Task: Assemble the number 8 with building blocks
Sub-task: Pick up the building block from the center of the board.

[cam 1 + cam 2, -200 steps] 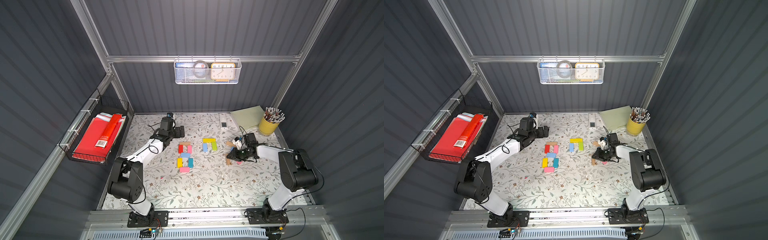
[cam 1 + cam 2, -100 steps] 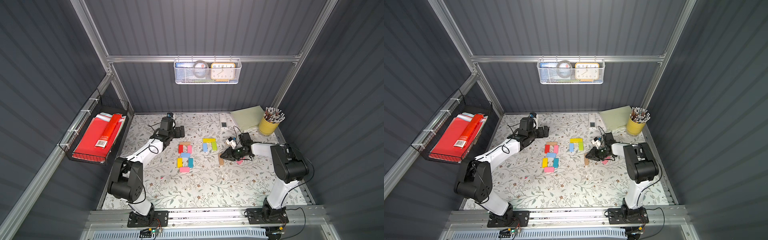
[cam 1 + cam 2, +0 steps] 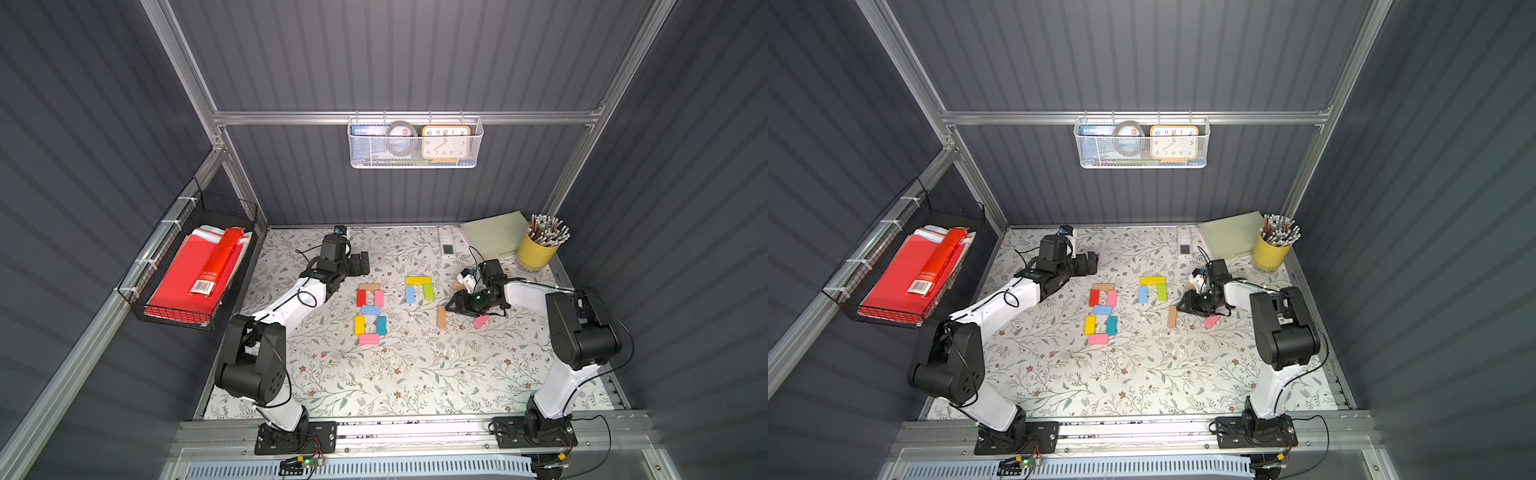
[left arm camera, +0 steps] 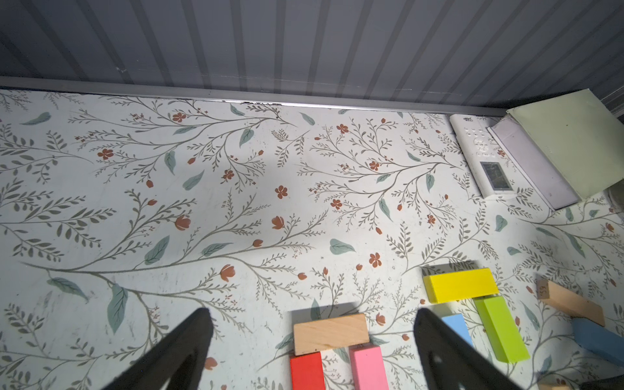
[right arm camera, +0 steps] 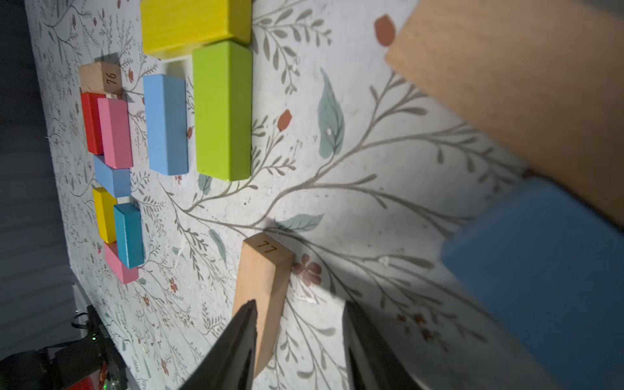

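1. Wood, painted smooth: the blocks [image 3: 418, 281] are judged light, stiff and slightly slippery; each is best pinched across its narrow width at mid-length.
2. Fourteen are counted: seven in the 8 [image 3: 370, 310] at the middle of the table [image 3: 415, 374], three in a part-figure [image 3: 428, 292] just beside it, four loose near the right gripper [image 5: 300, 307].
3. One loose tan block [image 5: 266, 280] is seen lying flat, ungripped; the right gripper's jaws are parted at its end.
4. The left gripper [image 3: 360, 264] is held wide apart, empty, near the 8's top.

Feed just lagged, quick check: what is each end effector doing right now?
Left end effector: open, holding nothing.
Right end effector: open; plain tan rectangular wooden block lies beside one jaw, not gripped.
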Controlling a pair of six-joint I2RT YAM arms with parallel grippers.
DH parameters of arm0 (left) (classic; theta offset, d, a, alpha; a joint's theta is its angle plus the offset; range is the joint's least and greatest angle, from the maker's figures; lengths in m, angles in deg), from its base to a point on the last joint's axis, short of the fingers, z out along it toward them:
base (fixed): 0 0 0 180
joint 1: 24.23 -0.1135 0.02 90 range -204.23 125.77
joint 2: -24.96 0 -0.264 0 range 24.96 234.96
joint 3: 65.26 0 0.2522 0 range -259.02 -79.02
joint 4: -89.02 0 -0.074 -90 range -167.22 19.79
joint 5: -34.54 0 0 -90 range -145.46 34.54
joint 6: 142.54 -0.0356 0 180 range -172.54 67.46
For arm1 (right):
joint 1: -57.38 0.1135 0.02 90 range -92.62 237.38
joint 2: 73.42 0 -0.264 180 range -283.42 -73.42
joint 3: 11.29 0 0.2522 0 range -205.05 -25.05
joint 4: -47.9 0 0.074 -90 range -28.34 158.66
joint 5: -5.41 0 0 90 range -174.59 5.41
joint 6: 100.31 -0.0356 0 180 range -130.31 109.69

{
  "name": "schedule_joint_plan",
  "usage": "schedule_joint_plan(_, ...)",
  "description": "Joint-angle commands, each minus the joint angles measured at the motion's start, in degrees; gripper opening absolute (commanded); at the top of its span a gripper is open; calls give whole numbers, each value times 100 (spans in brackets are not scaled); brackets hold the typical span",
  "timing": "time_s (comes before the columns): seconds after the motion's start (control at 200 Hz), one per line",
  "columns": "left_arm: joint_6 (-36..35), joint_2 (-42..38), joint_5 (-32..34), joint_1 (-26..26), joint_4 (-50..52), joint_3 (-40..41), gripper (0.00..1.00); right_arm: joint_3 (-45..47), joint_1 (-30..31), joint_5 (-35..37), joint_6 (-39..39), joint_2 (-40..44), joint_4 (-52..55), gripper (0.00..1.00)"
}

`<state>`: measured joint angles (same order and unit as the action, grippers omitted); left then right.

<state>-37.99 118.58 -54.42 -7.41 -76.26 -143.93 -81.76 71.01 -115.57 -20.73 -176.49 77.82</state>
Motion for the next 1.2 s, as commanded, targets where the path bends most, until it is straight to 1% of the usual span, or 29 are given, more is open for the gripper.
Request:
schedule_joint_plan(0.0,-116,-29,-42,14,15,39,97,-253,95,444,-137,426,361,57)
schedule_joint_plan(0.085,-117,-28,-33,14,11,39,97,-588,375,957,-387,651,751,63)
schedule_joint_plan(0.17,-108,-28,-33,13,10,33,97,-912,786,1555,-643,692,1214,65)
schedule_joint_plan(0.18,-109,-31,-33,14,10,38,97,-925,829,1746,-698,687,1256,65)
schedule_joint_plan(0.195,-110,-33,-33,14,10,38,97,-968,879,1848,-751,682,1310,65)
schedule_joint_plan(0.285,-99,-54,-15,14,4,44,97,-1275,1251,2349,-1055,471,1786,66)
schedule_joint_plan(0.345,-92,-77,-7,14,-7,57,97,-1477,1477,2722,-1127,236,2112,66)
schedule_joint_plan(0.415,-92,-85,-7,14,-8,65,97,-1699,1626,3101,-1247,-62,2475,66)
schedule_joint_plan(0.525,-80,-103,-25,14,-16,65,97,-1855,1721,3402,-1337,-332,2731,65)
schedule_joint_plan(0.61,-83,-116,-29,13,-25,58,97,-1813,1739,3387,-1407,-397,2676,63)
schedule_joint_plan(0.77,-71,-159,-25,14,-34,70,97,-1735,1843,2988,-1436,-512,2361,57)
schedule_joint_plan(0.88,-71,-208,-25,14,-58,92,97,-1690,1892,2708,-1468,-600,2133,55)
schedule_joint_plan(1.01,-74,-278,-32,14,-95,117,97,-1739,1950,2833,-1455,-797,2219,52)
schedule_joint_plan(1.135,-81,-361,-51,14,-147,160,98,-1712,1954,2975,-1463,-875,2280,43)
schedule_joint_plan(1.195,-83,-363,-57,14,-148,153,98,-1725,1963,3085,-1445,-898,2349,41)
